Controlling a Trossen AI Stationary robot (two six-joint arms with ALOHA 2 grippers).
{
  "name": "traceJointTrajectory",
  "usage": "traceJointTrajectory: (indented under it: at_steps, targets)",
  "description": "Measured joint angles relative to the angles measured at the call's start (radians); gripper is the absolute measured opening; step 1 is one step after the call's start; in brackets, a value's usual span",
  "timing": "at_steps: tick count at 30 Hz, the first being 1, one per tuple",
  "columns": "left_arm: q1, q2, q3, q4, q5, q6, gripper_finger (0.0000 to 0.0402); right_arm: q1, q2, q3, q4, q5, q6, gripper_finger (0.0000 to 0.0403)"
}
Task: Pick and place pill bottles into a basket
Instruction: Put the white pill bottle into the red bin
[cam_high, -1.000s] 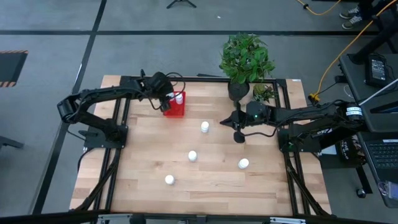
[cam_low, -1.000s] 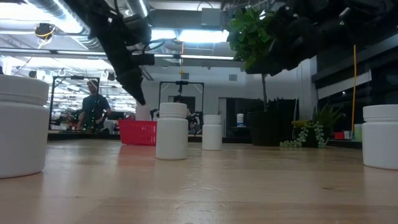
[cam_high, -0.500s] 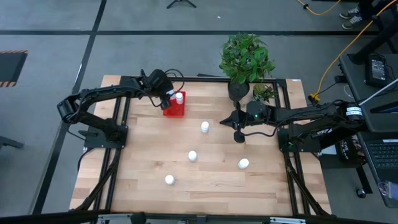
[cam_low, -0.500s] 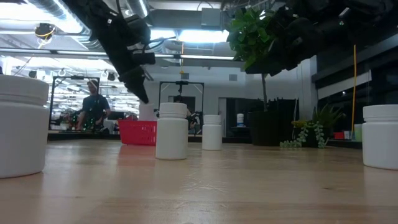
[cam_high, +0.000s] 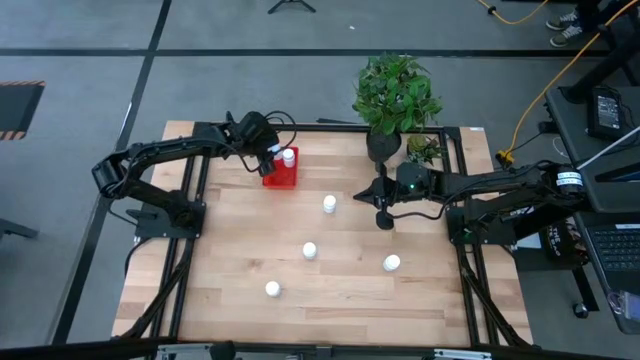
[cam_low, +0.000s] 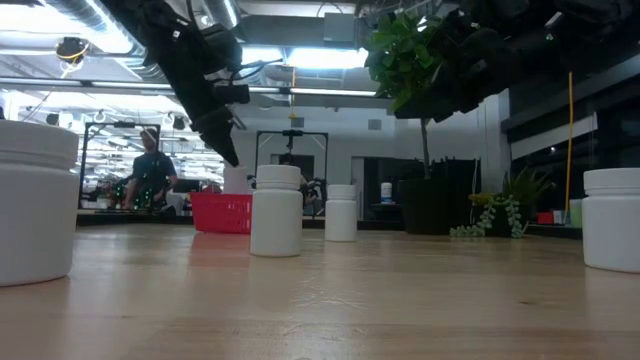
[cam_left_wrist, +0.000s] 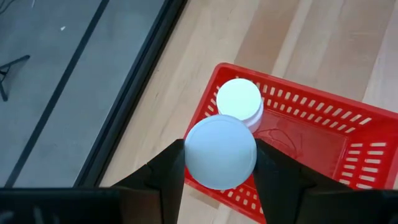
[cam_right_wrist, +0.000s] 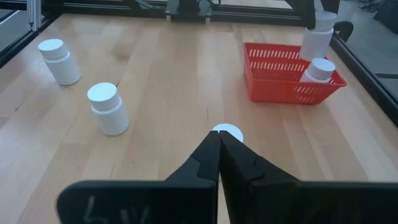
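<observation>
The left gripper (cam_left_wrist: 219, 180) grasps a pill bottle (cam_left_wrist: 220, 152) between its two fingers (cam_left_wrist: 166, 177) and holds it above the red basket (cam_left_wrist: 323, 146), over the basket's end nearest the table's left edge. In the right wrist view this bottle hangs clear above the basket rim. The basket (cam_high: 281, 170) stands near the far left corner of the table (cam_high: 230, 260). One bottle (cam_high: 289, 157) stands upright inside the basket, at its far end.

Four more bottles stand upright on the open table: one near the centre toward the far edge (cam_high: 329, 204), one at the centre (cam_high: 310, 250), one toward the right edge (cam_high: 391, 263), and one toward the near edge (cam_high: 272, 289).

The right gripper (cam_high: 384, 222) is clenched, empty, and rests over the table right of centre, near the plant pot (cam_high: 384, 146).
</observation>
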Motion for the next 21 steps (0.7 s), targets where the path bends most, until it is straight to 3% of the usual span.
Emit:
traceJointTrajectory:
  at_steps: [21]
  targets:
    - [0.0, 0.18, -0.001, 0.042, -0.04, 0.007, 0.0155, 0.0, 0.0, 0.0, -0.001, 0.0, 0.0, 0.001]
